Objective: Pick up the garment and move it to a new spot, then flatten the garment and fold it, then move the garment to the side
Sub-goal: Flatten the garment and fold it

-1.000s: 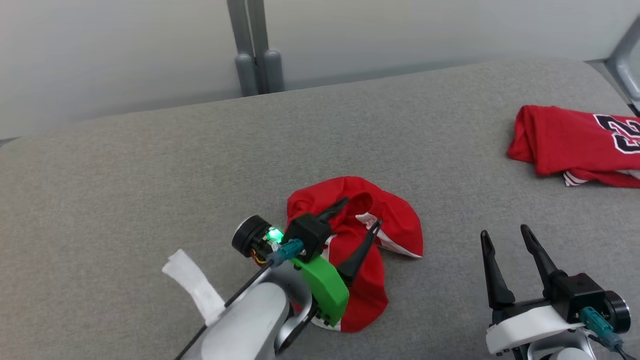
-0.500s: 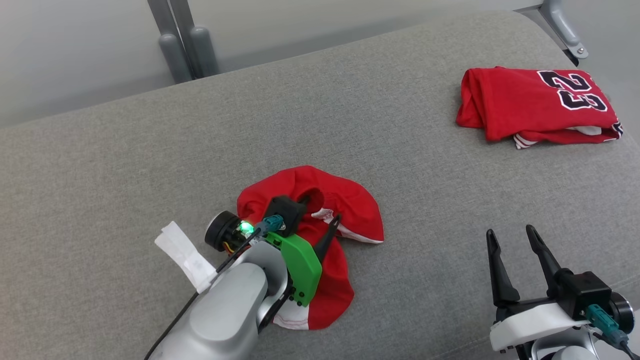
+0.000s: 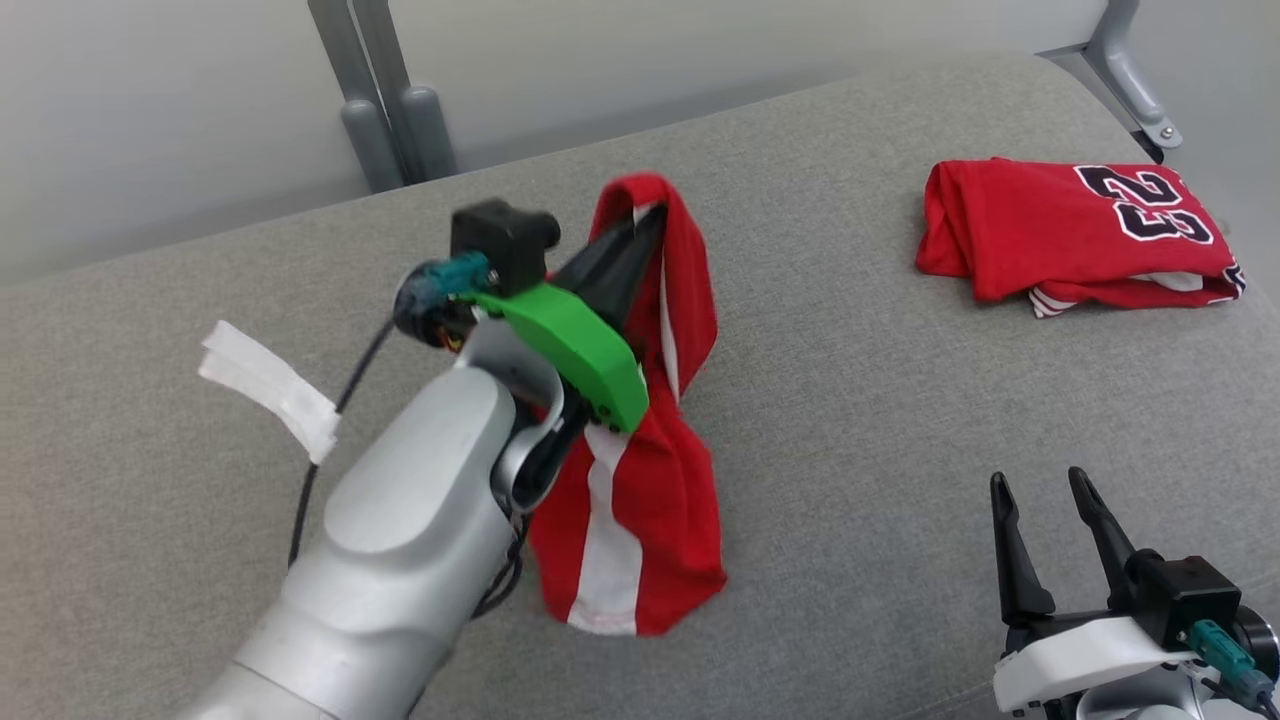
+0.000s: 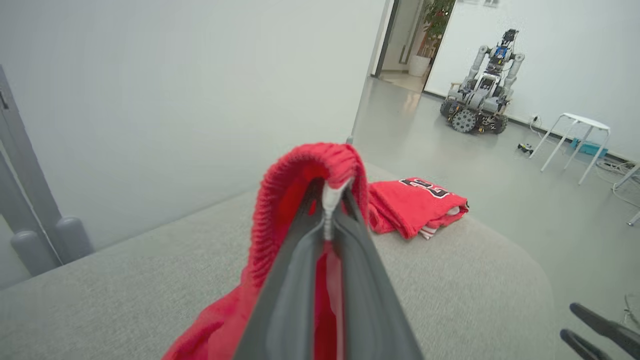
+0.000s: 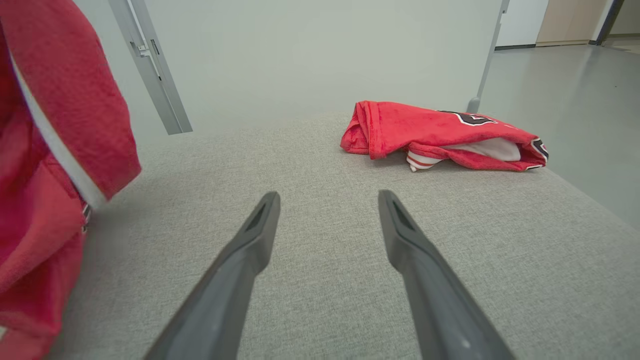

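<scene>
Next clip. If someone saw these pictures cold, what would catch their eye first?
First, the red garment with white stripes, pinched in the shut left hand and hanging down over the middle of the grey cushion. Next, a folded red jersey numbered 23, lying near the cushion's far right corner. The right hand hovers open at the lower right of the head view, holding nothing.

The left gripper (image 3: 648, 222), spread open over the red garment (image 3: 650, 520) a second ago, now pinches its fabric and sits higher, at upper centre of the head view. The garment, then heaped on the grey cushion (image 3: 860, 430), hangs in a long drape.
</scene>
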